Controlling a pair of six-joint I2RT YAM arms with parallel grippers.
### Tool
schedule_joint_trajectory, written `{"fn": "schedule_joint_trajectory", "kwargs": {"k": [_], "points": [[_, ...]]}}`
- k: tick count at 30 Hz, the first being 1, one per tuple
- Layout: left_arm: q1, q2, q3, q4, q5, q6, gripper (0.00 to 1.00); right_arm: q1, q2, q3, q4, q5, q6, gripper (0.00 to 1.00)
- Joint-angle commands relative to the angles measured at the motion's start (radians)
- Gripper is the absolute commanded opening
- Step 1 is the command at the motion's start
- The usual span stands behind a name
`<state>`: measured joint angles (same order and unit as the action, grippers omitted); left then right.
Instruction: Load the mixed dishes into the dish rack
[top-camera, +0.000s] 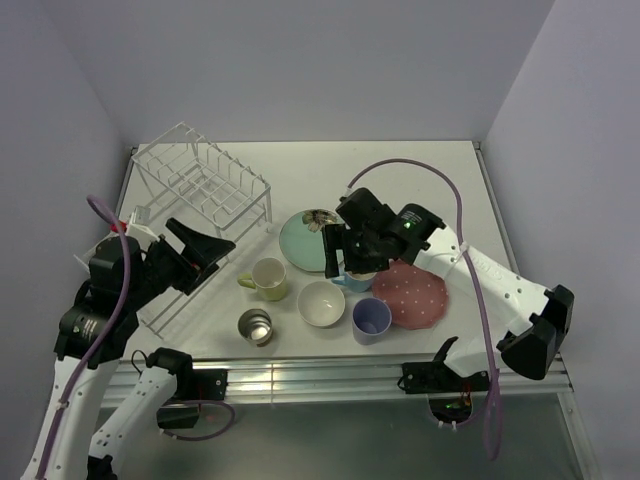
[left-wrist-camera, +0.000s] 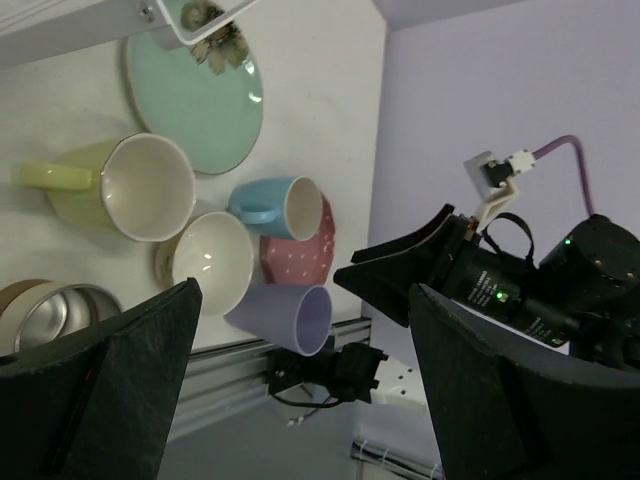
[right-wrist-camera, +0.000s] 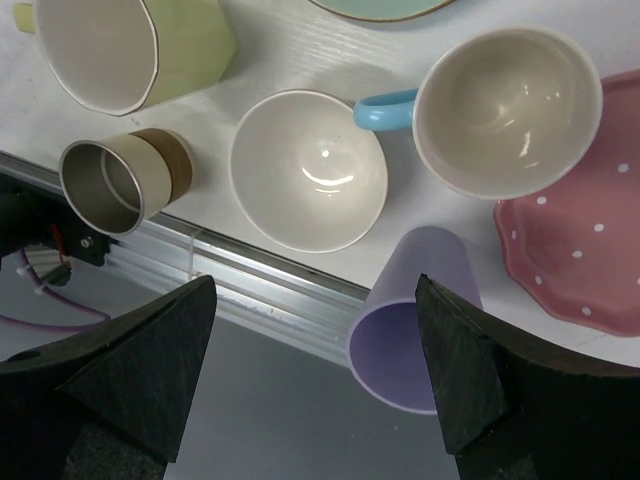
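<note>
The white wire dish rack stands at the back left, and no dishes show in it. The dishes sit together on the table: mint-green flower plate, yellow mug, cream bowl, small metal cup, lavender cup and pink dotted plate. The light blue mug is mostly hidden under my right arm in the top view. My right gripper hangs open and empty above the blue mug and the mint plate's edge. Over the rack's low tray, my left gripper is open and empty, facing the dishes.
An aluminium rail runs along the table's near edge, just in front of the metal cup and lavender cup. Purple cables loop off both arms. Walls close in the table at the back and on both sides.
</note>
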<state>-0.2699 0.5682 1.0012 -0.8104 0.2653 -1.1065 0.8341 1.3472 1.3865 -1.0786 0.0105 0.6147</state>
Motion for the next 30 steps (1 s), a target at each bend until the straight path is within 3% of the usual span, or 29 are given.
{"fn": "schedule_joint_trajectory", "kwargs": {"k": [1, 6, 20, 24, 30], "points": [[-0.002, 0.048, 0.072, -0.036, 0.025, 0.071, 0.91, 0.011, 0.006, -0.044, 0.095, -0.003, -0.016, 0.88], [-0.002, 0.134, 0.171, -0.119, -0.003, 0.161, 0.88, 0.011, 0.026, -0.110, 0.166, -0.004, -0.035, 0.83], [-0.002, 0.130, 0.223, -0.108, 0.029, 0.148, 0.80, 0.011, 0.145, -0.290, 0.367, 0.045, -0.026, 0.64], [-0.002, 0.139, 0.254, -0.125, 0.026, 0.158, 0.79, 0.014, 0.162, -0.333, 0.398, 0.068, -0.015, 0.50], [-0.002, 0.154, 0.267, -0.127, 0.038, 0.162, 0.79, 0.043, 0.184, -0.371, 0.422, 0.106, 0.005, 0.50]]}}
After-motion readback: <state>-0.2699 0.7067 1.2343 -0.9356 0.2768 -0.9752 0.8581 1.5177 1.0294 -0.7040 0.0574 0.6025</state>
